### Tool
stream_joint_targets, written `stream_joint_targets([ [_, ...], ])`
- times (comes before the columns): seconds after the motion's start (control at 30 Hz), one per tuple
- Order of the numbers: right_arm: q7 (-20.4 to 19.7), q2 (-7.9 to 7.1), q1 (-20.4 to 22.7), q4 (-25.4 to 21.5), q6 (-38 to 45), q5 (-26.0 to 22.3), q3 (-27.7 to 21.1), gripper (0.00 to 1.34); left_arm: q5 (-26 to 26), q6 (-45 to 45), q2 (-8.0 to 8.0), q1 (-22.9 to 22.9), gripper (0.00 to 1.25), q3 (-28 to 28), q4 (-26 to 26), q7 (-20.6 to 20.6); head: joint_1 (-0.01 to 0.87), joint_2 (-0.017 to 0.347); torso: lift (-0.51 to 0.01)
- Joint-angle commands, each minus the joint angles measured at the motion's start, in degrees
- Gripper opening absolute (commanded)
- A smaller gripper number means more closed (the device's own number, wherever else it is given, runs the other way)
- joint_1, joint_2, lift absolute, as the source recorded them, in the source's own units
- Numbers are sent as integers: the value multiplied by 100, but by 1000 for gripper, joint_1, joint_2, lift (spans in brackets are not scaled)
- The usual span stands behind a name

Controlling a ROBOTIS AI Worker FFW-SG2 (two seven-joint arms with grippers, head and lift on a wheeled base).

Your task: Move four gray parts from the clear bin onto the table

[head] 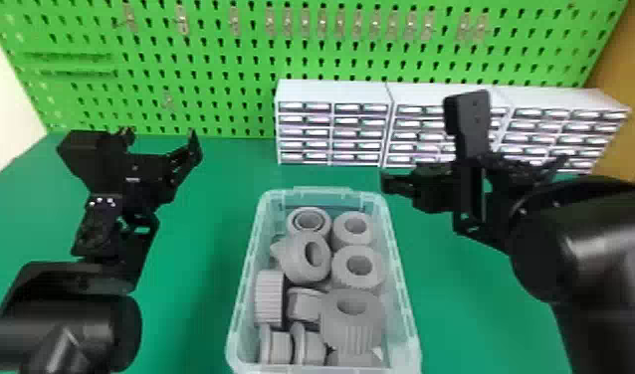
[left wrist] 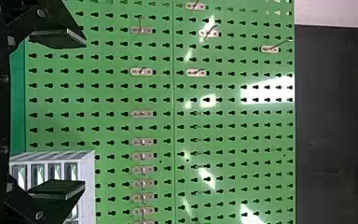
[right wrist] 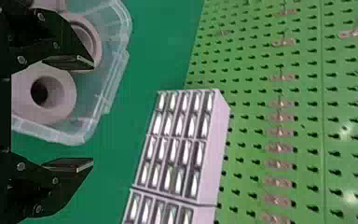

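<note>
seems unstarted; needs four gray parts (head: 352, 328) lifted from clear bin (head: 405, 298), between wide-open, empty left gripper (left wrist: 84, 114) and partly open, empty right gripper (right wrist: 93, 114), and set on the table (head: 197, 278).

Smooth black arms (head: 57, 326) with rounded segments (head: 605, 233) end in angular grippers (head: 159, 137) with small screws (right wrist: 20, 166).

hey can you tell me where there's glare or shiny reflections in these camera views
Left wrist view: hard white patches on the green pegboard, the largest toward the picture's right; right wrist view: smaller pale glints on that board, near the picture's right edge; head view: soft highlights on the right arm's black housing.
</note>
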Motion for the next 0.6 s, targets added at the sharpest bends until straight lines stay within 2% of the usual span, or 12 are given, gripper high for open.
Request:
stream_joint_targets([
  [0.0,2,-19,-194,-1,465,-88,286,818,-8,9,0,0,1042,-3,0,0,678,34,-50],
  [0.17,19,-72,-343,-1,878,-422,409,818,-25,9,0,0,1042,6,0,0,678,34,-50],
  [0.3,230,-160,-387,-1,1018,-607,400,818,-43,18,0,9,1042,-3,0,0,678,34,-50],
  [0.57,459,-195,-361,26,1256,-660,216,818,-61,26,0,0,1042,-3,0,0,678,34,-50],
])
